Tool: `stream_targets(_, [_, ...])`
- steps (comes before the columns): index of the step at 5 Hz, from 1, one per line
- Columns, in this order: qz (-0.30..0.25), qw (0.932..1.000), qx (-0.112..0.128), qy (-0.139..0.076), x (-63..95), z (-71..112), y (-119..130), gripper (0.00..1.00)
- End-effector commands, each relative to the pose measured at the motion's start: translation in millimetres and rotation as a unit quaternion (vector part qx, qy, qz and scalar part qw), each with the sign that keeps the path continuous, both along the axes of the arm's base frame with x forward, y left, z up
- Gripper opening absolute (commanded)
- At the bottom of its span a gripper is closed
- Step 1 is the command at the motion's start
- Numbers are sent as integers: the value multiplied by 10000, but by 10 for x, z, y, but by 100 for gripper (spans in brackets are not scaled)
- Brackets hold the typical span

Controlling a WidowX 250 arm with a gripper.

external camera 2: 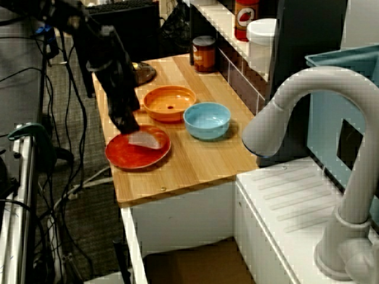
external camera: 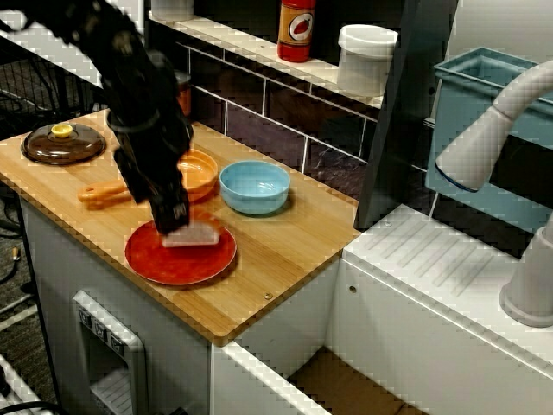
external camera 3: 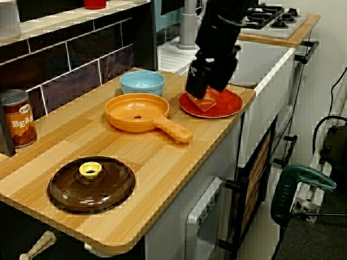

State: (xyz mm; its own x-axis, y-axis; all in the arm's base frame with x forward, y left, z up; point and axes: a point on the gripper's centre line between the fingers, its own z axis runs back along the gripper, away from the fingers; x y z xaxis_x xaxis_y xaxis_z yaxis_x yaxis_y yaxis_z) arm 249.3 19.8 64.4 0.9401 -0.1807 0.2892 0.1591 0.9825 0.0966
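Observation:
My black gripper [external camera: 173,220] reaches down onto a red plate [external camera: 177,259] near the front edge of the wooden counter. Its tip touches the left end of a pale pinkish flat piece [external camera: 194,235] lying on the plate. Seen from the sink side, the gripper [external camera 2: 129,125] meets the piece [external camera 2: 146,141] at the plate's [external camera 2: 133,157] far rim. Looking along the counter, the gripper [external camera 3: 196,91] covers part of the piece [external camera 3: 206,103], which leans on the plate [external camera 3: 227,105]. The dark fingers hide whether they clamp it.
An orange pan [external camera: 203,173] and a blue bowl [external camera: 254,186] stand just behind the plate. A brown lid [external camera 3: 91,184] lies at the counter's far end, with a bean can [external camera 3: 19,119] by the tiled wall. A grey faucet [external camera 2: 308,118] rises over the white sink unit.

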Motion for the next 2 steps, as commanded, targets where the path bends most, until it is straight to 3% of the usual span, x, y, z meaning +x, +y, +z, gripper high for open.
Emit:
stream_targets(1, [326, 9971, -504, -473, -36, 339, 373, 100])
stream_targets(2, [395, 9964, -585, -464, -37, 352, 485, 100])
